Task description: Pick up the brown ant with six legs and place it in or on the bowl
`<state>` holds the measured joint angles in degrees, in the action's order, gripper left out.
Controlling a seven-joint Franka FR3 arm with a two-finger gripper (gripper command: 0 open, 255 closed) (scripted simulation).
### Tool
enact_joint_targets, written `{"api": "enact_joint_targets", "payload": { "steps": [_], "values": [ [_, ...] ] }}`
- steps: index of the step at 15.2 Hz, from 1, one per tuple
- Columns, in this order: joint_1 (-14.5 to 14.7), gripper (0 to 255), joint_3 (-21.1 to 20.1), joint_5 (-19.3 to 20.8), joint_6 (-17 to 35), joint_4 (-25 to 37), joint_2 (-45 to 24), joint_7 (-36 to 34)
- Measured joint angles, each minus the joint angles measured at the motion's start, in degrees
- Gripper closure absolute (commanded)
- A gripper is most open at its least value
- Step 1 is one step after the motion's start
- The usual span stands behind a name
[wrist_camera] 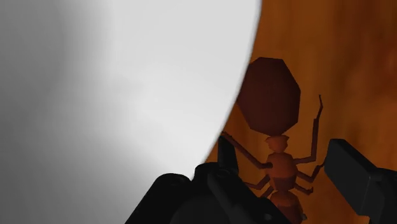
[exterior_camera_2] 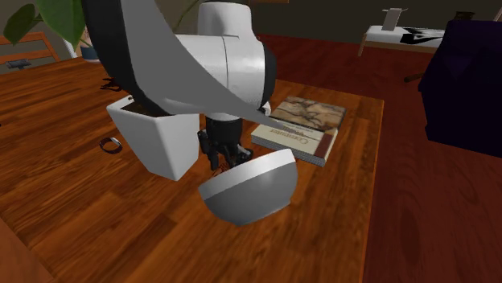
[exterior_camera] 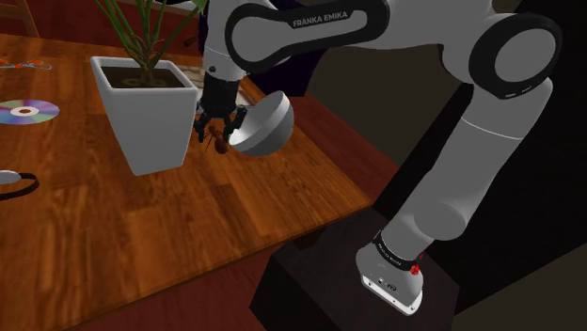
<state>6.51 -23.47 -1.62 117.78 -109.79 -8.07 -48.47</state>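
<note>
- The black pincer (wrist_camera: 282, 153) is spread, one finger on each side of the ant and neither pressing on its body.
- The brown ant (wrist_camera: 270, 95) lies on the wooden surface (exterior_camera: 188, 226) directly under the pincer. In the wrist view its thin legs splay out toward the fingers and its large rounded abdomen points away from the hand.
- In the shoulder view the pincer (exterior_camera: 218, 132) points down at the ant (exterior_camera: 218, 145), in the gap between planter and bowl.
- The grey bowl (exterior_camera: 263, 122) sits just beside the pincer, tipped over, with its rounded outside toward both exterior cameras. In the wrist view its pale curve (wrist_camera: 114, 83) is close against the ant.
- A white square planter (exterior_camera: 146, 113) holding a green plant stands just on the pincer's other side.
- A book (exterior_camera_2: 302, 129) with a mottled cover lies beyond the bowl; the lettering along its edge is too small to read.
- A shiny disc (exterior_camera: 28, 112) and a small dark ring (exterior_camera_2: 110, 145) lie farther off on the surface.
- The white arm (exterior_camera: 310, 28) carries the words "FRANKA EMIKA".
</note>
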Motion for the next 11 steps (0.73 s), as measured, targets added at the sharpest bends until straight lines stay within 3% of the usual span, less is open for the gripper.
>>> {"api": "enact_joint_targets", "payload": {
  "steps": [2,6,11],
  "values": [
    [0.11,255,0.05,0.42,-2.0,1.62,-1.3,-0.06],
    [0.55,255,0.03,1.25,-11.46,7.39,-3.21,-1.11],
    [0.44,255,0.07,1.13,-17.1,10.17,-2.89,-1.13]
  ]
}}
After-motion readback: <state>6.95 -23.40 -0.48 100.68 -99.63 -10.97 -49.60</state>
